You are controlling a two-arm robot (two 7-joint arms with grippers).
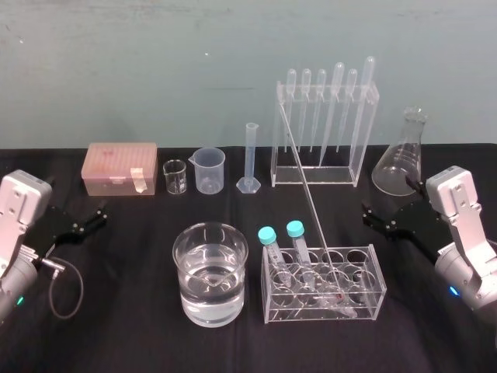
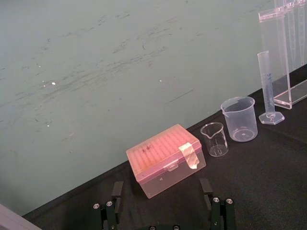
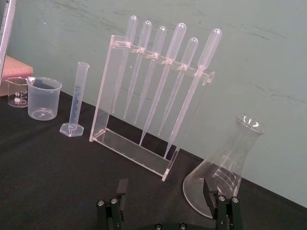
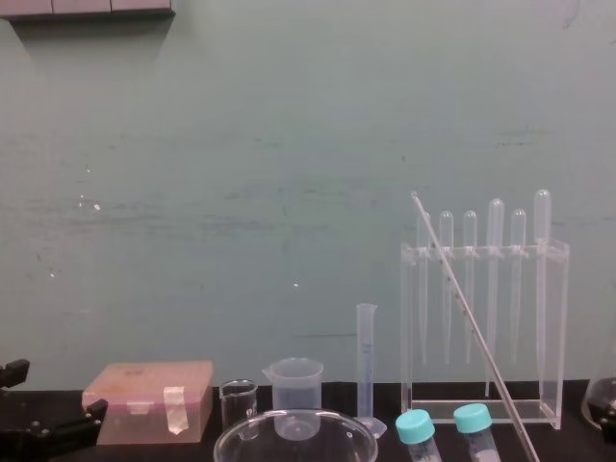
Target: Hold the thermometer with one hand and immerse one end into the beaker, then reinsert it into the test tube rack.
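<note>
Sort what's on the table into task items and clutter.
For the job: thermometer, wide glass beaker, low test tube rack; left pincer and right pincer, open, parked.
Lying about: pink box, small glass beaker, plastic beaker, measuring cylinder, pipette stand, conical flask.

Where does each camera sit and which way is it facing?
Head: high, looking down at the beaker, thermometer; left pincer and right pincer open at either side.
Chest: low, looking level across the table toward the wall; left pincer lower left.
Left wrist: faces the pink box; own fingers showing.
Right wrist: faces the pipette stand; own fingers showing.
Head and chest share the thermometer.
</note>
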